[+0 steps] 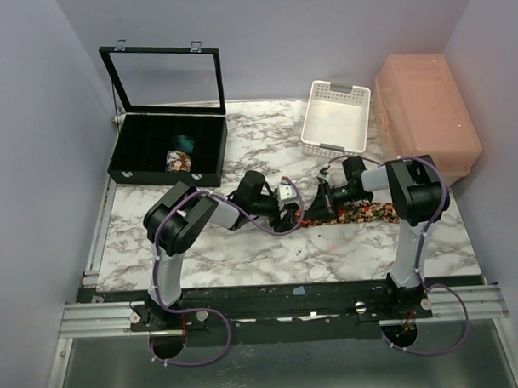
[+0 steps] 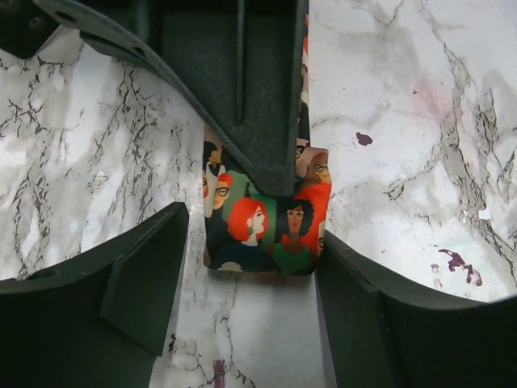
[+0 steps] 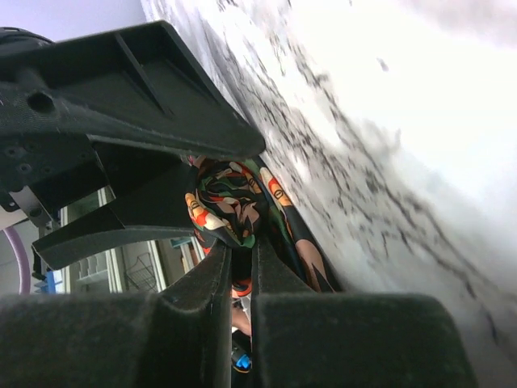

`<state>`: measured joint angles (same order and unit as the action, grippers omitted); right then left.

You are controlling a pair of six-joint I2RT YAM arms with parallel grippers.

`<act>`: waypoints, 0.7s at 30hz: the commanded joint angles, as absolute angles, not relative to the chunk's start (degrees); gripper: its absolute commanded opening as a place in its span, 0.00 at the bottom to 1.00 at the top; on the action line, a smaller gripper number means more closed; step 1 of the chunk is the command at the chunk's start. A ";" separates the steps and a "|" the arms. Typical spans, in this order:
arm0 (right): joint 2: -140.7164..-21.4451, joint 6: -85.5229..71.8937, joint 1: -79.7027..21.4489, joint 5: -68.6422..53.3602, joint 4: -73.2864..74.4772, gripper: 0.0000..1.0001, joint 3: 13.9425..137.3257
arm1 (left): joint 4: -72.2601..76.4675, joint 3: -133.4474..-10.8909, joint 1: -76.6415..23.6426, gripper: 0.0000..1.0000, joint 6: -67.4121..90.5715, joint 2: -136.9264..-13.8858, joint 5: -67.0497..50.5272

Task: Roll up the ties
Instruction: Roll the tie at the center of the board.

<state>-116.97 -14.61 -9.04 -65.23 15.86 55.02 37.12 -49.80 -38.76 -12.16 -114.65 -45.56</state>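
A tie (image 1: 362,213) printed with red-haired and dark-haired faces on green and orange lies stretched along the marble table (image 1: 244,254), right of centre. Its left end is a small roll (image 2: 262,218). My left gripper (image 2: 254,242) is open, one finger on each side of that roll, with a gap on the left side. My right gripper (image 3: 241,242) is shut on the roll's fabric (image 3: 230,202). One of its dark fingers (image 2: 242,97) comes down onto the roll from above. In the top view the two grippers meet at mid-table, left (image 1: 293,203) and right (image 1: 327,196).
An open black display box (image 1: 168,138) at the back left holds a teal rolled tie (image 1: 184,142) and a patterned one (image 1: 179,160). A white slotted basket (image 1: 335,116) stands at the back centre. A pink lidded bin (image 1: 427,120) sits at the back right.
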 commanded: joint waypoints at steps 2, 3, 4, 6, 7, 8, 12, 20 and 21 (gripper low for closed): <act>-123.42 -9.48 -9.83 -52.41 16.36 0.10 56.67 | 31.60 -49.75 -40.01 0.64 -14.21 -114.05 -47.03; -123.26 -9.57 -10.03 -52.79 16.07 0.11 56.61 | 30.69 -50.09 -40.43 0.62 -14.16 -114.12 -46.20; -122.78 -9.63 -10.18 -52.99 15.69 0.13 56.31 | 29.37 -50.78 -40.65 0.59 -14.03 -114.38 -45.83; -121.43 -9.75 -10.28 -52.99 15.04 0.19 55.65 | 28.06 -51.85 -41.05 0.47 -13.13 -115.07 -44.47; -120.72 -9.75 -10.28 -52.52 14.86 0.24 55.34 | 26.93 -52.54 -41.38 0.40 -13.01 -115.27 -42.92; -119.67 -9.95 -10.28 -51.74 15.11 0.30 55.27 | 24.94 -53.38 -41.56 0.35 -13.16 -115.48 -41.95; -113.61 -9.54 -9.81 -46.85 20.30 0.60 55.90 | 18.34 -55.05 -41.88 0.21 -14.24 -115.05 -37.57; -101.55 -13.17 -10.35 -43.03 23.46 0.55 54.02 | 11.56 -56.37 -43.28 0.15 -15.70 -115.31 -32.47; -101.32 -13.09 -10.75 -42.69 24.24 0.54 54.17 | 11.21 -56.49 -43.41 0.14 -15.86 -115.30 -32.36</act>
